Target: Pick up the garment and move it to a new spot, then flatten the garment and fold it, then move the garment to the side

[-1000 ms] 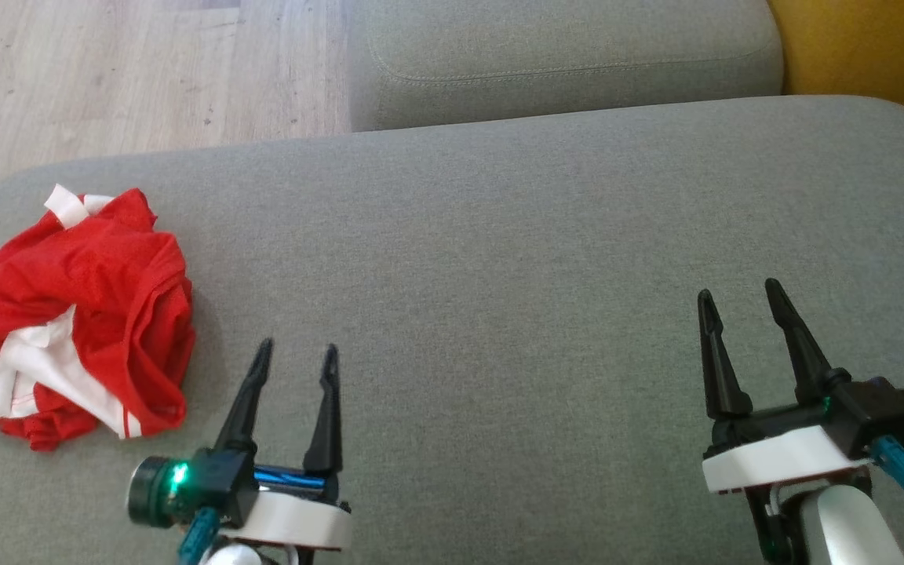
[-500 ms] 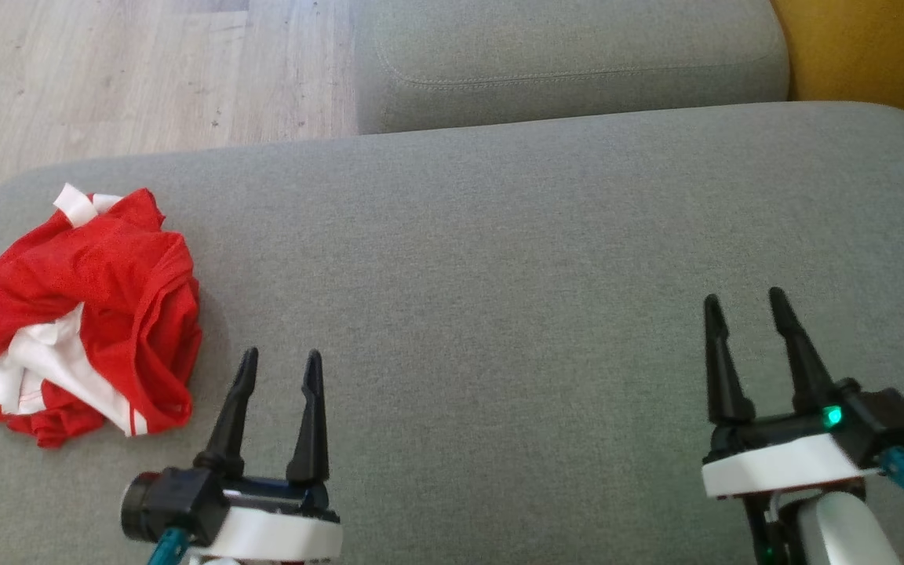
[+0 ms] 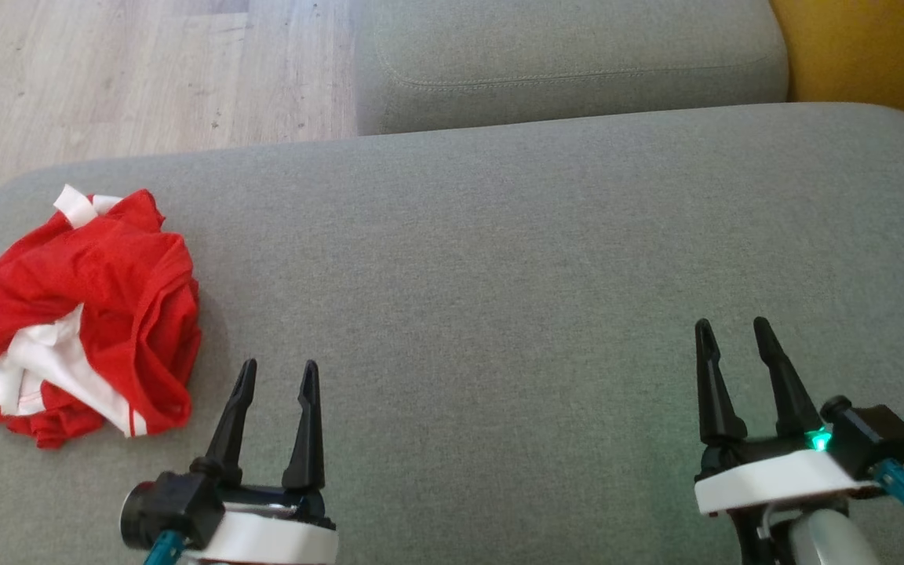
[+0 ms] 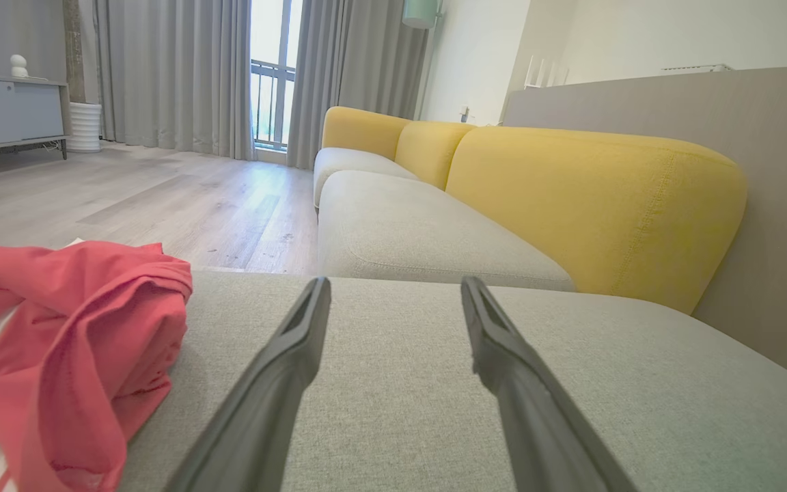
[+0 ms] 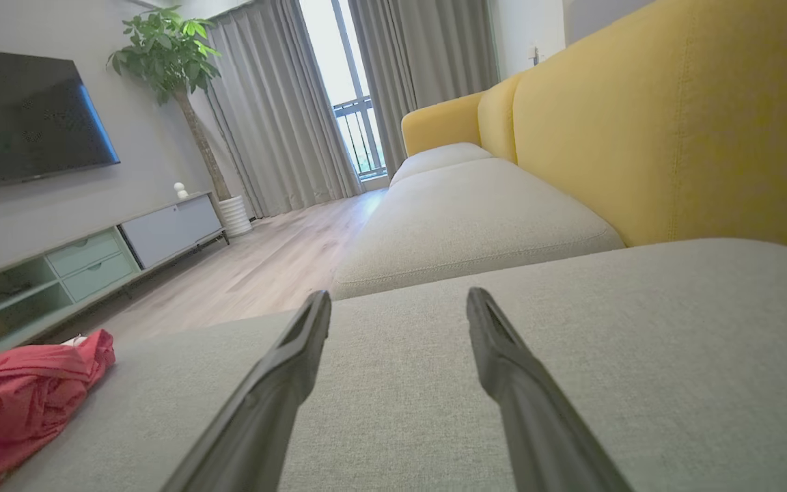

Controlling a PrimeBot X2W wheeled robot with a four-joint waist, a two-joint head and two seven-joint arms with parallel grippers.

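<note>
Pick-up pending: garment (image 3: 83, 314) lying crumpled at the left edge of the sofa seat (image 3: 499, 251). I am holding left gripper (image 3: 279, 366) and right gripper (image 3: 731, 322) fingers apart, empty; the left is probably needing a leftward reach next.

Soft daylight comes through the window (image 4: 267, 68), which is blown out white in both wrist views. The head view is slightly grainy, with a faint shadow on the grey cushion (image 3: 499, 275) beside the garment (image 3: 83, 306). Wrist views bend straight lines toward the edges; the near jaws are blurred
</note>
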